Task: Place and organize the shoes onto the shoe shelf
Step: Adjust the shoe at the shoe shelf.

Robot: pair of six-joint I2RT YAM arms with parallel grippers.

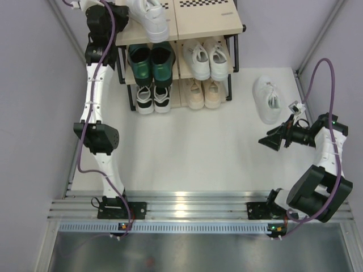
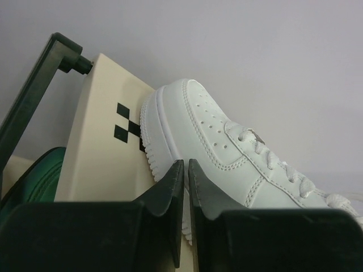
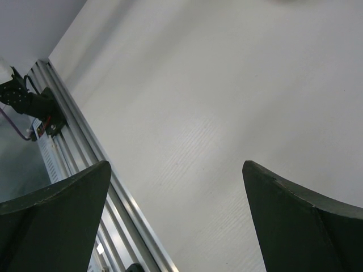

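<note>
White sneaker (image 1: 150, 21) lies far-to-near, overhanging the top of shelf (image 1: 204, 22), its far end cropped. Left gripper (image 2: 186, 164) is nearly closed, hold unclear; right gripper (image 3: 176, 167) is spread wide.

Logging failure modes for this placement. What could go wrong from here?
1. White sneaker on the shelf's top tier seems to overhang its front edge, with the nearly shut left jaws right at its sole: retreating could drag it off.
2. Falling, it could hit the green heeled shoes below.
</note>
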